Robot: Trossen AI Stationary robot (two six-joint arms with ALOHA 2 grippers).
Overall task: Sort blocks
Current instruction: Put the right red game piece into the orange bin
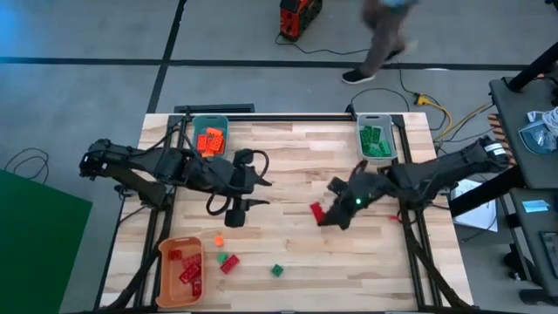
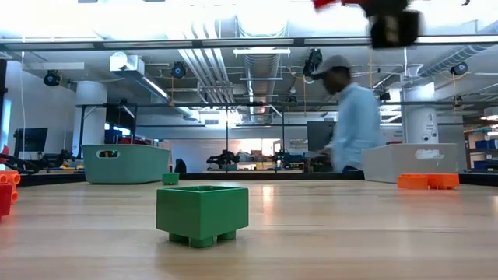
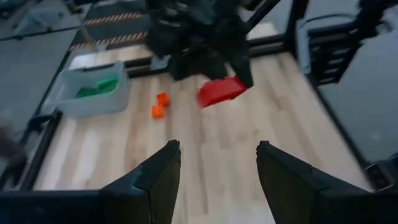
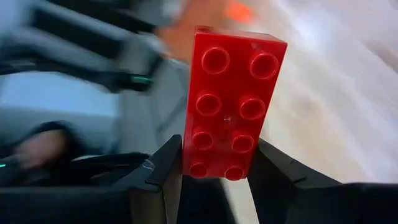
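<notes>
The right gripper (image 4: 214, 177) clamps the lower end of a red brick (image 4: 230, 102), whose long axis runs straight out beyond the fingertips. In the high view the brick (image 1: 317, 212) hangs above mid-table. Red bricks lie in the orange bin (image 1: 166, 281) at the near left corner, well apart across the table, so the carry likely heads that way. The left gripper (image 3: 217, 171) hovers nearer that bin, fingers wide and empty. Loose blocks (image 1: 228, 262) lie beside the orange bin; the teal bin (image 1: 193, 125) holds orange ones, the grey bin (image 1: 375, 118) green ones.
</notes>
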